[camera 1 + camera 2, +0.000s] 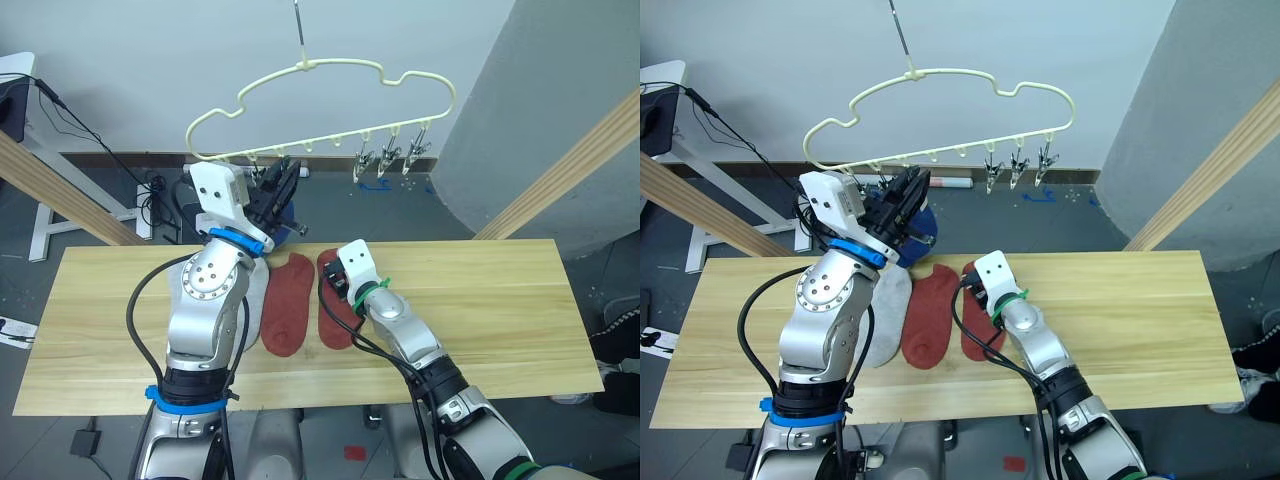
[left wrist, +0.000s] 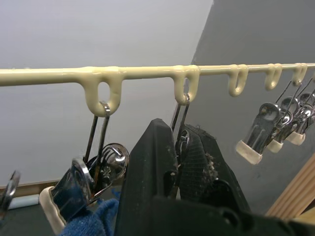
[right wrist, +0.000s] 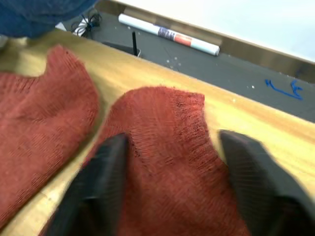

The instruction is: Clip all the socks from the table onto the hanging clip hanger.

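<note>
1. Straddling the cuff of a red sock point(image 3: 170, 147) on the bench point(image 1: 480, 300), the right gripper point(image 3: 172, 167) had jaws apart.
2. The sock ran lengthwise away from the jaws.
3. The left gripper point(image 2: 178, 162) was clamped on a clip point(image 2: 181, 132) of the hanger point(image 1: 330, 90).

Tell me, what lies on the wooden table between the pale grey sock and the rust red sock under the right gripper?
The other rust red knit sock lies between the light grey sock and the gripper's sock, seen in both eye views.
</note>
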You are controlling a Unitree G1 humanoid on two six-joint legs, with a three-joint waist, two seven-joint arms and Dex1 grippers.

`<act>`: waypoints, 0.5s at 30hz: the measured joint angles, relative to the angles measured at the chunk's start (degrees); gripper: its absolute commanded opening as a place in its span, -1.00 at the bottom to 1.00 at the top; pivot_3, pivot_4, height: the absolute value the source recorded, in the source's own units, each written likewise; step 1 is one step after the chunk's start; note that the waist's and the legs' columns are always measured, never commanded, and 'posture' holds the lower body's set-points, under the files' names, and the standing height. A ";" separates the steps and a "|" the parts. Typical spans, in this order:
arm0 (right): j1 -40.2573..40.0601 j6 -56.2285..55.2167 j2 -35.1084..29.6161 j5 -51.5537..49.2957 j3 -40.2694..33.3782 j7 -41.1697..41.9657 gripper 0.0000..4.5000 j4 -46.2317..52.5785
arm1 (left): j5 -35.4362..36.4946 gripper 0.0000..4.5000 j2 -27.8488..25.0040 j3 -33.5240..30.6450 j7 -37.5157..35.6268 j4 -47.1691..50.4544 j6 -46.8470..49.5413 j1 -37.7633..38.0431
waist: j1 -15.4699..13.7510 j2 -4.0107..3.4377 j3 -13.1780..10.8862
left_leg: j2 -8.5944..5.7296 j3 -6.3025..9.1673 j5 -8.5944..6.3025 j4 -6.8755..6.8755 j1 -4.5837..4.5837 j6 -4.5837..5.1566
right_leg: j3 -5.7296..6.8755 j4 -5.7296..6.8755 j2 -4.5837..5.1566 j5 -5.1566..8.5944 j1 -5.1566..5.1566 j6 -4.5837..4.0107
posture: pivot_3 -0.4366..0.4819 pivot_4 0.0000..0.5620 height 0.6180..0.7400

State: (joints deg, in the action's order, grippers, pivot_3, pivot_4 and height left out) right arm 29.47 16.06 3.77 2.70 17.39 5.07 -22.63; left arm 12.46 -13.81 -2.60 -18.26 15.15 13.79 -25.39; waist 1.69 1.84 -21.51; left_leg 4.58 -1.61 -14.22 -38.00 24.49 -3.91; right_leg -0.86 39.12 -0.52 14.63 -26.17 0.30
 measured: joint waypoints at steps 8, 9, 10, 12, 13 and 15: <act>-2.44 -2.05 0.05 1.23 0.85 2.61 -1.00 1.42 | 7.57 -0.90 -2.69 -2.11 -3.33 2.41 8.02 -0.29 | 0.00 -0.01 0.00 | 0.00 0.02 0.01 -0.01 -0.02 -0.02 | 0.00 0.03 0.00 0.04 0.01 0.07 | -0.14 0.49 0.36; -3.06 -2.03 -0.57 1.68 1.25 3.40 -1.00 2.50 | 9.05 -0.90 -3.55 -2.64 -4.08 2.55 9.43 -0.57 | 0.00 -0.01 -0.01 | 0.00 0.03 0.01 -0.01 -0.02 -0.02 | 0.01 0.04 0.00 0.05 0.01 0.09 | -0.14 0.49 0.36; -3.44 -1.98 -1.01 1.99 1.57 3.95 -1.00 3.19 | 10.03 -0.90 -4.16 -3.12 -4.67 2.56 10.30 -0.86 | 0.00 -0.01 -0.01 | 0.00 0.04 0.01 -0.01 -0.02 -0.03 | 0.01 0.04 -0.01 0.05 0.01 0.09 | -0.14 0.49 0.36; -3.72 -2.02 -2.54 2.97 2.53 5.67 -1.00 6.06 | 13.10 -0.90 -5.24 -4.46 -5.63 2.72 13.10 -1.49 | 0.02 -0.03 -0.03 | 0.00 0.02 0.02 -0.01 -0.01 -0.04 | 0.00 0.04 -0.01 0.05 -0.01 0.09 | -0.14 0.49 0.36; -3.70 -2.31 -3.42 3.31 3.09 6.59 -1.00 8.33 | 14.81 -0.90 -5.53 -5.06 -6.12 2.79 14.60 -1.73 | 0.05 -0.04 -0.04 | 0.00 0.01 0.03 -0.01 -0.01 -0.06 | -0.01 0.04 -0.01 0.06 -0.01 0.10 | -0.14 0.48 0.36; -2.98 -3.66 -4.93 4.25 4.03 8.38 -1.00 13.74 | 18.99 -0.90 -6.19 -6.62 -6.49 2.99 18.30 -2.42 | 0.07 -0.04 -0.04 | 0.01 0.03 0.04 0.00 -0.01 -0.07 | 0.00 0.02 -0.05 0.06 -0.01 0.10 | -0.14 0.48 0.36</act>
State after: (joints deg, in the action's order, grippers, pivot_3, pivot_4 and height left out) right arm 26.50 12.40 -1.16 6.96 21.42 13.45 -8.89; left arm 31.45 -20.00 -9.22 -24.75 18.14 32.10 -27.81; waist 1.76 1.80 -21.55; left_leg 4.59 -1.58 -14.18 -38.01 24.48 -3.98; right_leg -0.87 39.14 -0.57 14.69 -26.18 0.40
